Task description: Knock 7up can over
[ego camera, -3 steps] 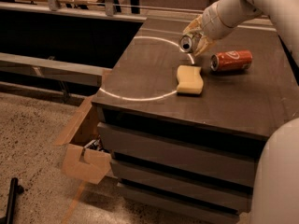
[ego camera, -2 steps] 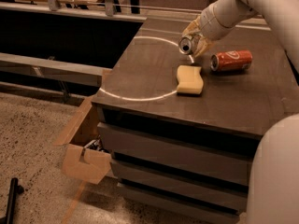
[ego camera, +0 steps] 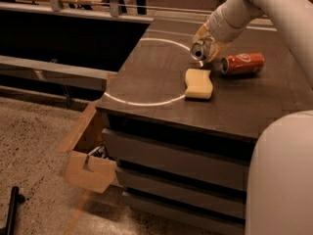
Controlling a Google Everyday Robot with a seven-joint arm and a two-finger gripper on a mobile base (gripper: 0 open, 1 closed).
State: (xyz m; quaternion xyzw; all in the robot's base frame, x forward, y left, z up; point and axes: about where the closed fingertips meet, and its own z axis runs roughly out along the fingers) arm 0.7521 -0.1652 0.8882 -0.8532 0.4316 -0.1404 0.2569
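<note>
1. Your pincer (ego camera: 207, 44) is at the far side of the desk (ego camera: 146, 82), at the end of the white arm reaching in from the upper right.
2. It is closed around the 7up can (ego camera: 198, 50), which is tilted with its silver top facing the camera.
3. The can is held above the right edge of the white ring (ego camera: 142, 103) marked on the desk.
4. Just in front of it lies a yellow sponge (ego camera: 199, 83).
5. To its right, an orange-red can (ego camera: 243, 63) lies on its side.
</note>
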